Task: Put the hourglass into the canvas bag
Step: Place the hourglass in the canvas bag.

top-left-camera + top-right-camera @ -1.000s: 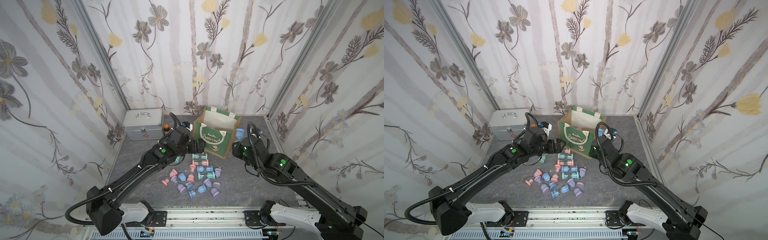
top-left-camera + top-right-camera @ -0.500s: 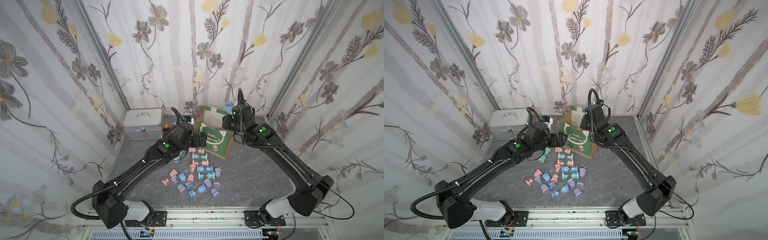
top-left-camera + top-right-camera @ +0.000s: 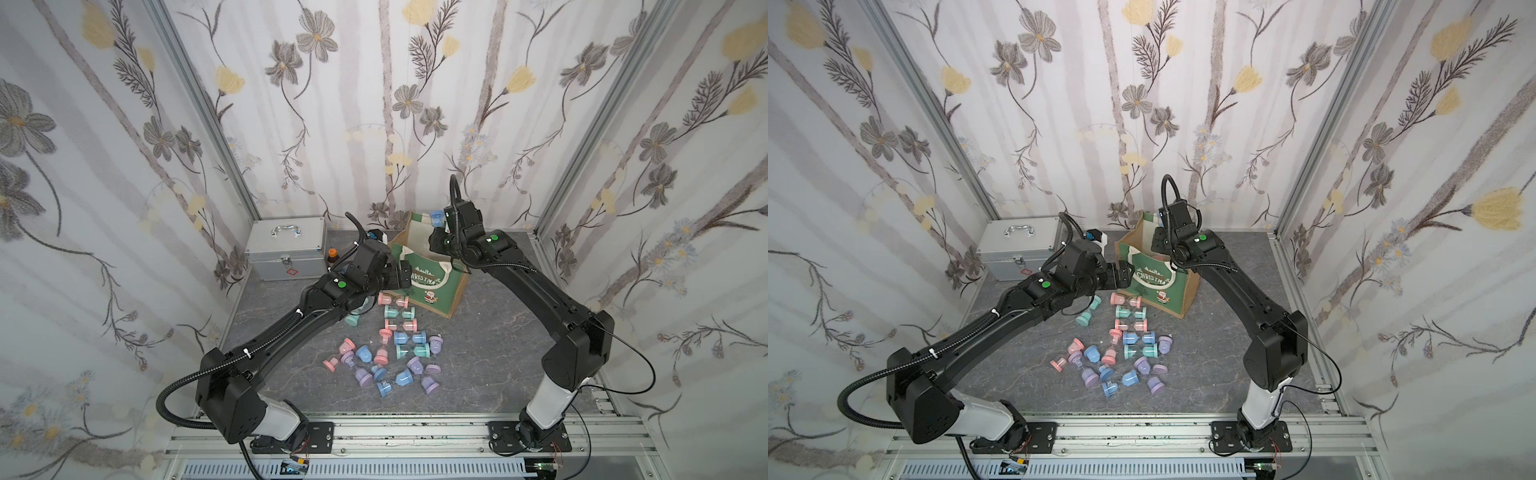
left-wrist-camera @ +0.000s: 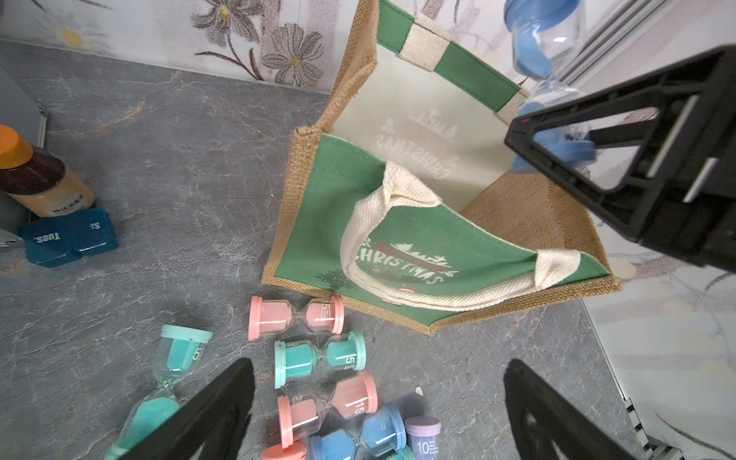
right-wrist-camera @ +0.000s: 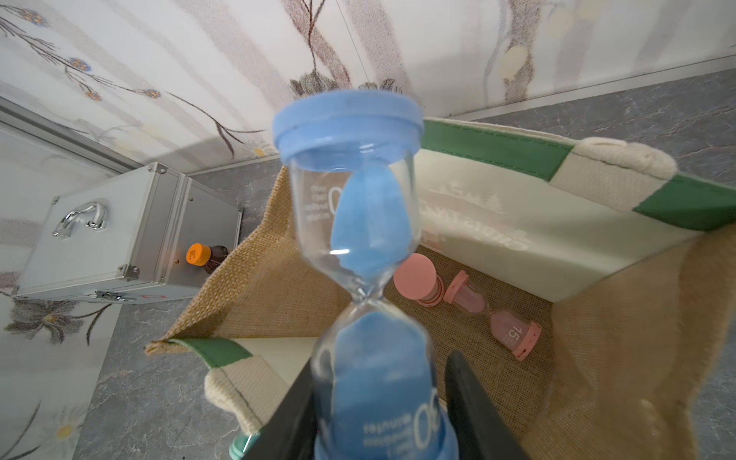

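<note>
My right gripper [image 5: 378, 398] is shut on the lower bulb of a blue hourglass [image 5: 358, 223]. It holds the hourglass above the open mouth of the canvas bag [image 5: 517, 223]. Both top views show this hourglass [image 3: 436, 217] over the back rim of the green canvas bag [image 3: 432, 274], which stands at the rear of the table. Two pink hourglasses [image 5: 494, 314] lie on the bag's floor. My left gripper [image 4: 378, 398] is open and empty. It hovers low at the bag's front left corner [image 3: 402, 274], above several loose hourglasses [image 4: 318, 354].
Several pink, teal, blue and purple hourglasses [image 3: 395, 353] are scattered on the grey table in front of the bag. A silver metal case [image 3: 286, 249] stands at the back left, with an orange-capped brown bottle [image 3: 331, 255] and a blue pill box [image 4: 67, 235] beside it.
My right arm has swung up from beside the bag's right side to above its mouth, carrying the blue hourglass. The left gripper has edged closer to the bag, still open.
</note>
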